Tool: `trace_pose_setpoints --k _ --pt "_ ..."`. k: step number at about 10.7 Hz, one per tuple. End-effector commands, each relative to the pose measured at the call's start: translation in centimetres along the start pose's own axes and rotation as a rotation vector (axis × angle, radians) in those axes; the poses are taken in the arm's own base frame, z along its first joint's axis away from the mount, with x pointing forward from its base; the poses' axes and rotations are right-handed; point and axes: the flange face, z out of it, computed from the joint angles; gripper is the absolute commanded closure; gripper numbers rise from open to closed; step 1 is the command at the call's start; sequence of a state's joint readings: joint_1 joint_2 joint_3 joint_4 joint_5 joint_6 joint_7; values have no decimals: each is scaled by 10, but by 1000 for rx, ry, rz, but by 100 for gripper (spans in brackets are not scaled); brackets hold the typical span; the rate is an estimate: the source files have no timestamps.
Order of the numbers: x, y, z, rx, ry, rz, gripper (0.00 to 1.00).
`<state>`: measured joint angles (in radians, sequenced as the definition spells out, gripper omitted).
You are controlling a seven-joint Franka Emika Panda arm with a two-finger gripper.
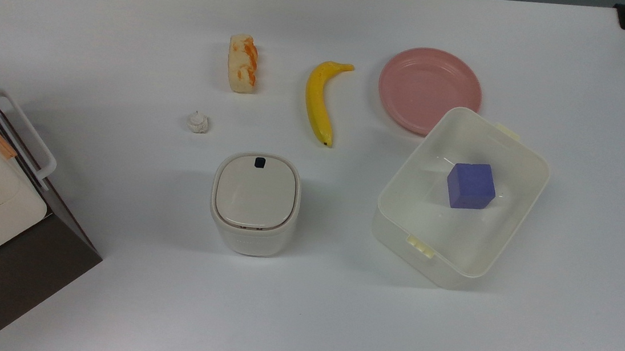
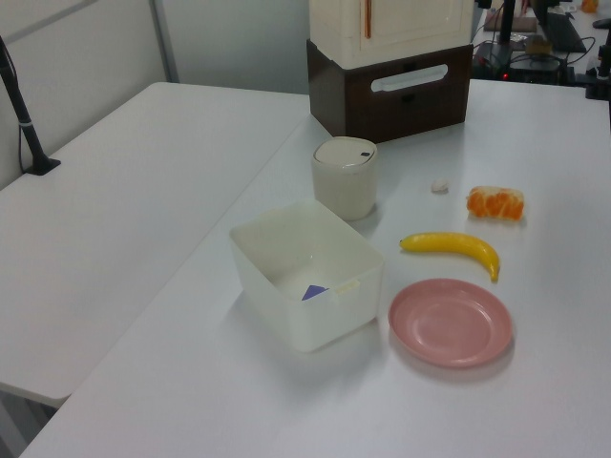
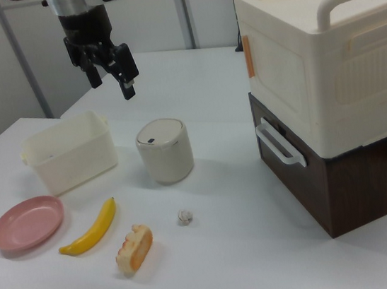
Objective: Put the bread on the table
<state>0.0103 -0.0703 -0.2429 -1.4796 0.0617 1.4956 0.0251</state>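
The bread (image 1: 242,63) is a small golden-orange roll with pale sides, lying flat on the white table (image 1: 132,20) toward the top view's upper left. In the left view the bread (image 2: 495,203) rests on the table (image 2: 535,134) at the right, beyond the banana. The right view has the bread (image 3: 134,249) near the table's (image 3: 250,251) front edge. My gripper (image 3: 111,86) hangs high above the table in the right view's upper left, far from the bread, open with nothing between its black fingers.
A yellow banana (image 1: 319,100) lies beside a round pink plate (image 1: 428,89). A translucent tub (image 1: 532,156) holds a purple cube (image 1: 470,185). A lidded white canister (image 1: 255,203), a tiny white ball (image 1: 199,123) and a cream-and-brown cabinet (image 3: 328,84) also stand here.
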Motion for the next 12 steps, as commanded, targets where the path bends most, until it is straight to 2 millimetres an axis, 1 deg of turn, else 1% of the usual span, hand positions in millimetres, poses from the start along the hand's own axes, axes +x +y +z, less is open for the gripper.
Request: trace_pose_setpoints --k 1,4,5,7,8,12 --pt "-6 -4 4 4 -24 -30 0" --pt "-4 -6 5 4 -15 -40 0" --pt "-5 -8 14 0 -33 -45 0" --pt "4 -10 34 -5 -6 -43 0" --pt "7 -12 40 -5 6 -43 0" --pt "6 -12 39 -3 3 -41 0"
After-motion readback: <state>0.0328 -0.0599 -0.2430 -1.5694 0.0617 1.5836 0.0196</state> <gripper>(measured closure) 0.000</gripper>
